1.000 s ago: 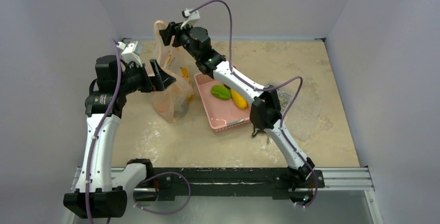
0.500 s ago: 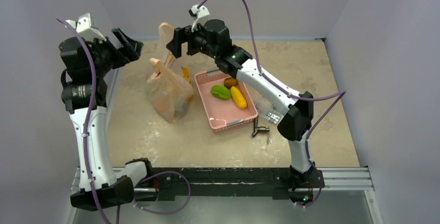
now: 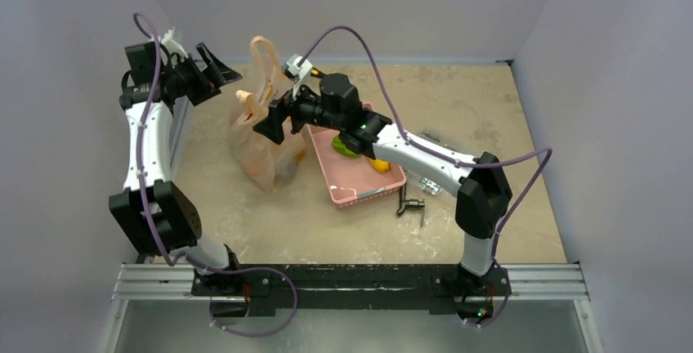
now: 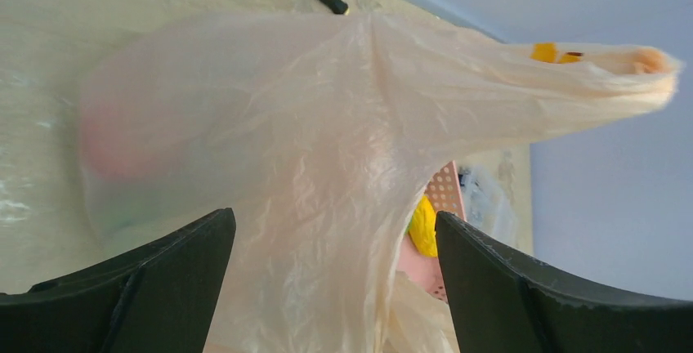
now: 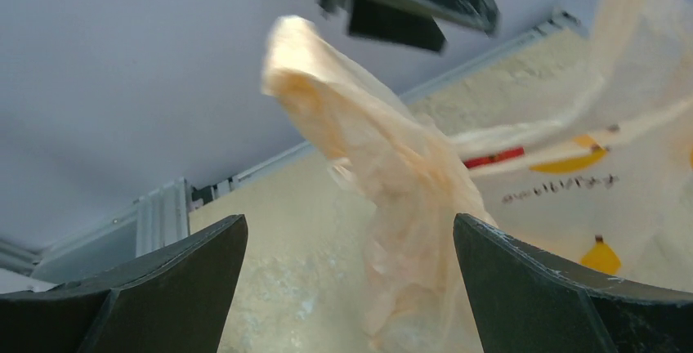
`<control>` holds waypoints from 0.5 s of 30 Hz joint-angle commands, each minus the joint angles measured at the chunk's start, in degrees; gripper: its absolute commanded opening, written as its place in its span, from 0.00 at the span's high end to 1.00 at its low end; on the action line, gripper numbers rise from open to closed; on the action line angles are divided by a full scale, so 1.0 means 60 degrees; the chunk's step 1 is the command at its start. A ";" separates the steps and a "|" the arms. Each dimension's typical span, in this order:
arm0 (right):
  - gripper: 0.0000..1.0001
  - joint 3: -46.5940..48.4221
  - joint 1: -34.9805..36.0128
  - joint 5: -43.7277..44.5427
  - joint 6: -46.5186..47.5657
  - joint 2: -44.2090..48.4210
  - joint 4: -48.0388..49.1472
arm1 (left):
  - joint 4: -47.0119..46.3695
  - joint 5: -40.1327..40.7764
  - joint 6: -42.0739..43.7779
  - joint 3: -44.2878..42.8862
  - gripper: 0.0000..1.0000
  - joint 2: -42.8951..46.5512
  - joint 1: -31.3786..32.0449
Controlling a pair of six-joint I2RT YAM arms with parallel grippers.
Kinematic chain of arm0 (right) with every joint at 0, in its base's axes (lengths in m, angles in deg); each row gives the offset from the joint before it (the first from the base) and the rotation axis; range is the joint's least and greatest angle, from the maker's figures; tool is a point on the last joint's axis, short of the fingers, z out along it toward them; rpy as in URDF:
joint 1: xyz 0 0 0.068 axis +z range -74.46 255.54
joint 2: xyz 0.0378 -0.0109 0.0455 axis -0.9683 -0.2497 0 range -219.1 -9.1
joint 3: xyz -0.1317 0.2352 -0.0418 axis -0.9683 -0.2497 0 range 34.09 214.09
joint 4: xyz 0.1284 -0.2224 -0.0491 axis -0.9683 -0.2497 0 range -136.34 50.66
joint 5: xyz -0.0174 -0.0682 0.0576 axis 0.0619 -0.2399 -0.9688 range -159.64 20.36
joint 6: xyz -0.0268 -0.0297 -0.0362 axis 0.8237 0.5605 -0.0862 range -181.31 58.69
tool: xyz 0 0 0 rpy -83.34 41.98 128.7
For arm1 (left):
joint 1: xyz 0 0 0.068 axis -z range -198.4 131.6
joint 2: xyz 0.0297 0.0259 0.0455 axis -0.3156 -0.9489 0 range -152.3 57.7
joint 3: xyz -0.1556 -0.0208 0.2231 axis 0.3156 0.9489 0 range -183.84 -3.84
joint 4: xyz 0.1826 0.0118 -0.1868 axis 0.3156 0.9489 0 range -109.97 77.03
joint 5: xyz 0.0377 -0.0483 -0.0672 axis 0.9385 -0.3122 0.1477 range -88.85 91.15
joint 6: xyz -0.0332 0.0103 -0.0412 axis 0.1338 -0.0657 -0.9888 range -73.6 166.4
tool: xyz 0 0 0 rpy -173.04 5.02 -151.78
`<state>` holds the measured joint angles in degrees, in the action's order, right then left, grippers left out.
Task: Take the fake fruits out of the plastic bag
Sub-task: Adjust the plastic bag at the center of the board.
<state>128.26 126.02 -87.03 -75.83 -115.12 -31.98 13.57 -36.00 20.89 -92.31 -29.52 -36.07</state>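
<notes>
Plastic bag (image 3: pixel 253 153) overhead, red fruit (image 4: pixel 122 136) left-wrist only

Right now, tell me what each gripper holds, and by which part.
Nothing. The left gripper and right gripper are both open; the plastic bag stands ungripped.

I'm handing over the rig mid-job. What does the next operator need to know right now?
Left gripper: open, empty, raised on the left of the plastic bag, not touching it.
Right gripper: open, empty, aimed at a bag handle, not closed on it.
Bag stands beside the pink basket; fake fruits show only as coloured blurs inside.
Done: bag upright.
Left: open the bag, take the fruits out.
</notes>
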 commanded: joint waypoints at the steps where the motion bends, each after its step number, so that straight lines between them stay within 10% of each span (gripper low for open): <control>1: 0.01 0.0743 0.0156 -0.0182 0.0957 0.0030 0.1499 | -0.0674 -0.1624 -0.0610 0.0198 0.08 -0.0415 -0.0065; 15: 0.12 0.1562 0.0614 0.1891 -0.0150 -0.1052 0.1868 | -0.0744 -0.1793 -0.0255 0.0915 0.10 -0.1057 0.0464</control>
<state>134.97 128.23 -82.19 -74.72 -121.89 -23.29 10.91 -44.93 17.52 -86.73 -35.58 -34.82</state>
